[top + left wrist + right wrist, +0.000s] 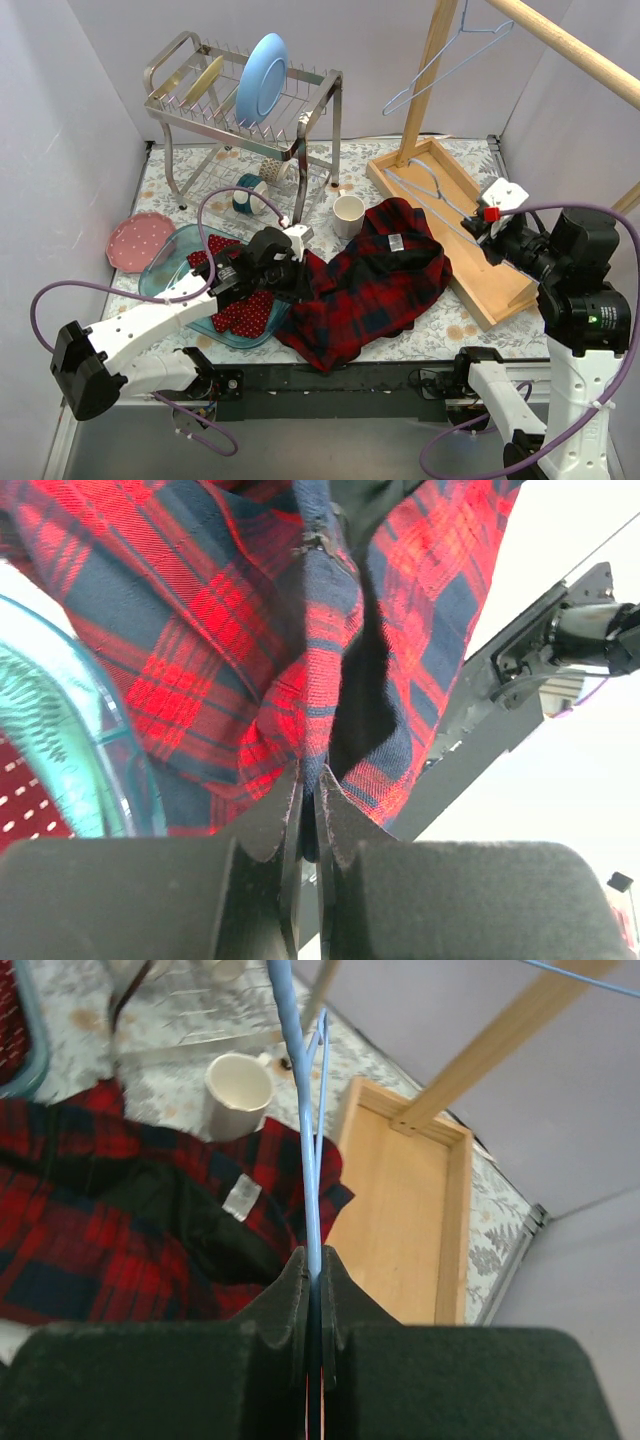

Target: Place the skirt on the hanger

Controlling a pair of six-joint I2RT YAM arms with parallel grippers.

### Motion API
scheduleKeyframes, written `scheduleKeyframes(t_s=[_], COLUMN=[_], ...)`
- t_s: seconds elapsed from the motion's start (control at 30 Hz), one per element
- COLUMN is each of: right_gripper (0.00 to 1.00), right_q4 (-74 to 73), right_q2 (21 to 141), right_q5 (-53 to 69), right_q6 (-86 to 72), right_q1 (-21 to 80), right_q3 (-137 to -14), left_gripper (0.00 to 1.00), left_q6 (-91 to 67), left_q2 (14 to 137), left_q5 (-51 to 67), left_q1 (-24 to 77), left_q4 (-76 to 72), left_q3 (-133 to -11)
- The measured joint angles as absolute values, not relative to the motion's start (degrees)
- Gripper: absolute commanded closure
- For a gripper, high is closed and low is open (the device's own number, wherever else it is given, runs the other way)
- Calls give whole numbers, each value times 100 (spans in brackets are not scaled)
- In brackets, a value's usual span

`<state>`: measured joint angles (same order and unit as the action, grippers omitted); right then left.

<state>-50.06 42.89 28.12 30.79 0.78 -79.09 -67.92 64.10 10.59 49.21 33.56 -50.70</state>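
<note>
Currently the left tool (310, 780), arm stretched low, pinches the plaid skirt (240, 630); the right tool (313, 1260) clamps the hanger (298, 1110).

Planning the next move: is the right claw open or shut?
Shut: the right claw pinches the light blue wire hanger between closed fingers.

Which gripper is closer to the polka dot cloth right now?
Left. The left gripper pinches the plaid skirt right beside the polka dot cloth; the right gripper holds the hanger far off, above the wooden tray.
</note>
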Motion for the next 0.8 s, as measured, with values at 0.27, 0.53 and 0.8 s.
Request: scheduleKeyframes(t_s=[0.27, 0.53, 0.8], right_gripper=[99, 99, 99], right_q4=[-6711, -7408, -7522], right_q2=[4543, 4563, 4772], right_q5=[4178, 5000, 5422], right_q6=[4827, 5749, 6049], right_q1=[78, 91, 338], right_q3=[-8208, -8259, -8060], left_gripper=[100, 100, 100], left_q6=[-6810, -6947, -6877], left_q2=[6665, 7183, 7754], left_q5=[244, -565, -1511], left_q1=[4921, 4923, 4925], left_q4=[4230, 5081, 5555], left_q3=[-5892, -6729, -7404])
